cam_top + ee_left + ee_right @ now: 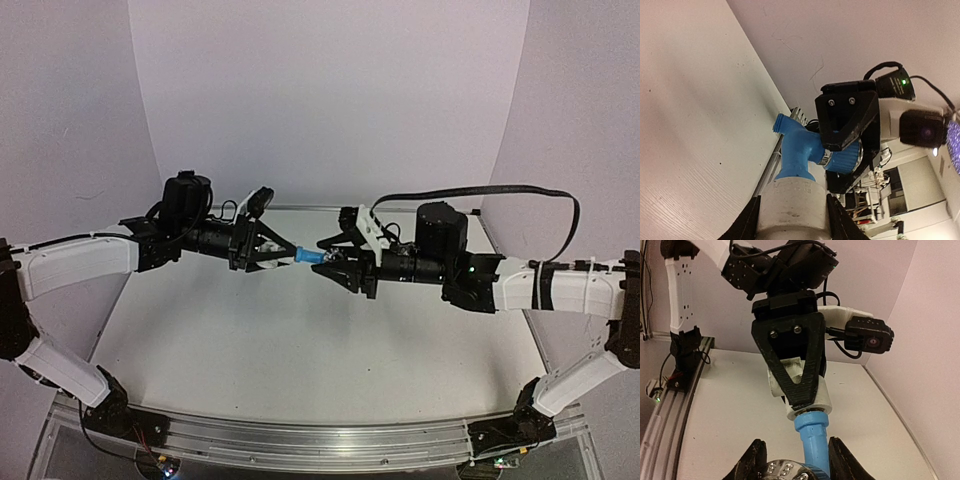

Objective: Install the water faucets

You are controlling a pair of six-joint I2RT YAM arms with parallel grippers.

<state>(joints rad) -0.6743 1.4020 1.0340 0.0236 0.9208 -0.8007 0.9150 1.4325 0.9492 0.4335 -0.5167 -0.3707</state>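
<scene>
The light-blue water faucet [310,257] hangs in the air between both grippers, above the table's back half. My left gripper [284,254] is shut on a small white cylindrical fitting [792,205], and the faucet's base [796,155] sits in that fitting's end. My right gripper [330,268] is shut on the faucet's ribbed knob [846,159]. In the right wrist view the blue stem [812,437] runs up into the white fitting [815,397], which is held in the left fingers [790,380]. The silvery knob face [784,470] lies between my right fingers. The short threaded spout [782,122] points sideways.
The white table [300,350] lies below, with white walls on three sides. An aluminium rail [300,440] runs along the near edge. A black cable [520,192] loops over the right arm.
</scene>
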